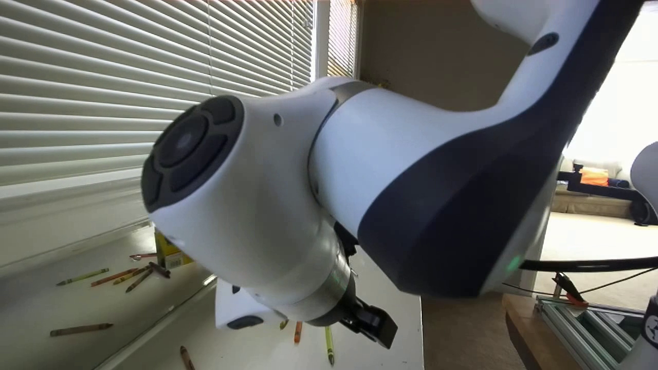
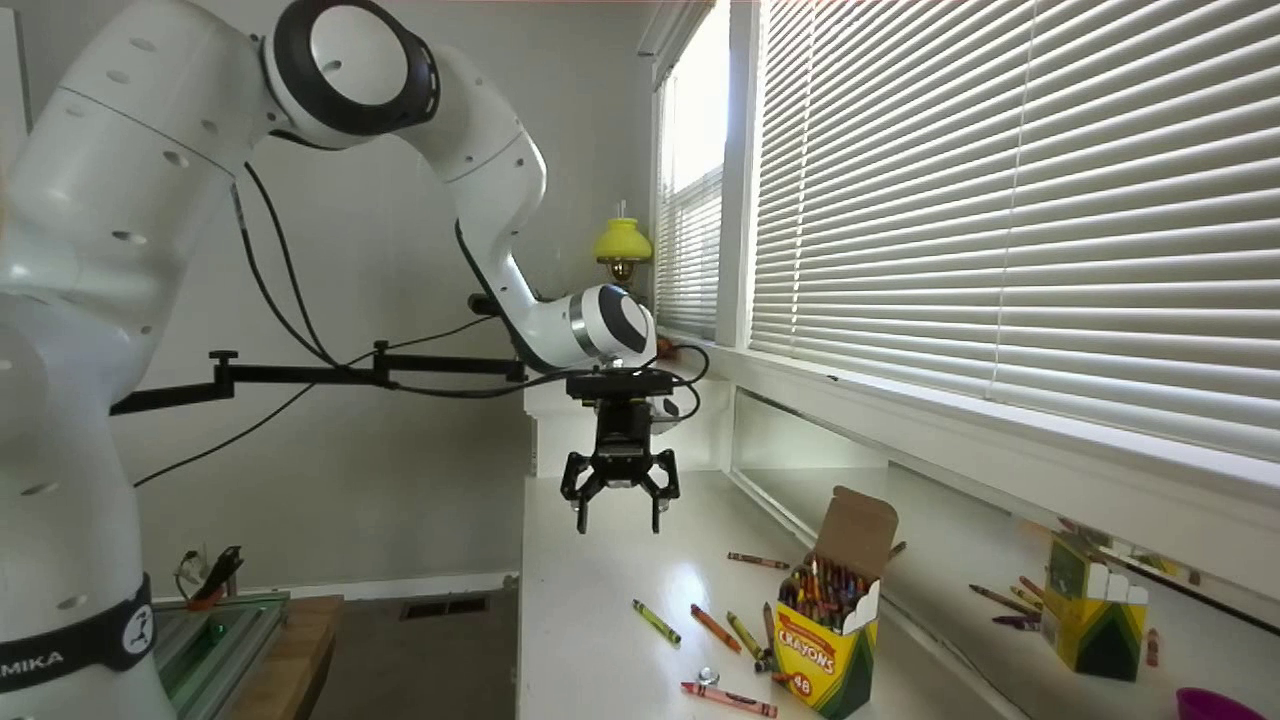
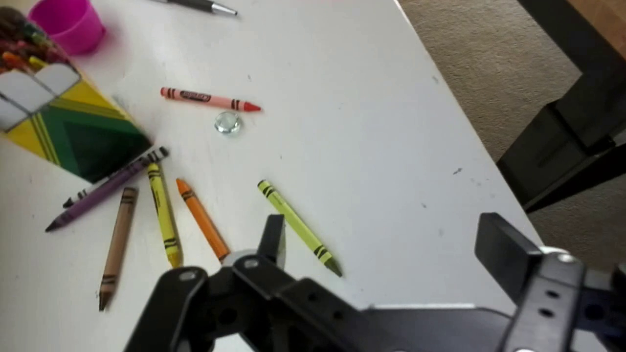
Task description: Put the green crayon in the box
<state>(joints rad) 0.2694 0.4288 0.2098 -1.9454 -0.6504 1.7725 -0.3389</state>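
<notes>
The green crayon lies flat on the white counter in the wrist view, just right of the left finger's tip in the picture. It also shows in both exterior views. The box is a yellow-green crayon carton, upright, lid open, filled with crayons; part of it shows in the wrist view. In an exterior view the arm hides the box, and what appears to be its reflection shows at the wall. My gripper is wide open, empty and pointing down above the counter; both fingers show in the wrist view.
Loose crayons lie around the box: orange, yellow, brown, purple and pink-red. A clear glass gem, a magenta cup and a pen are also there. A reflective wall panel borders the counter.
</notes>
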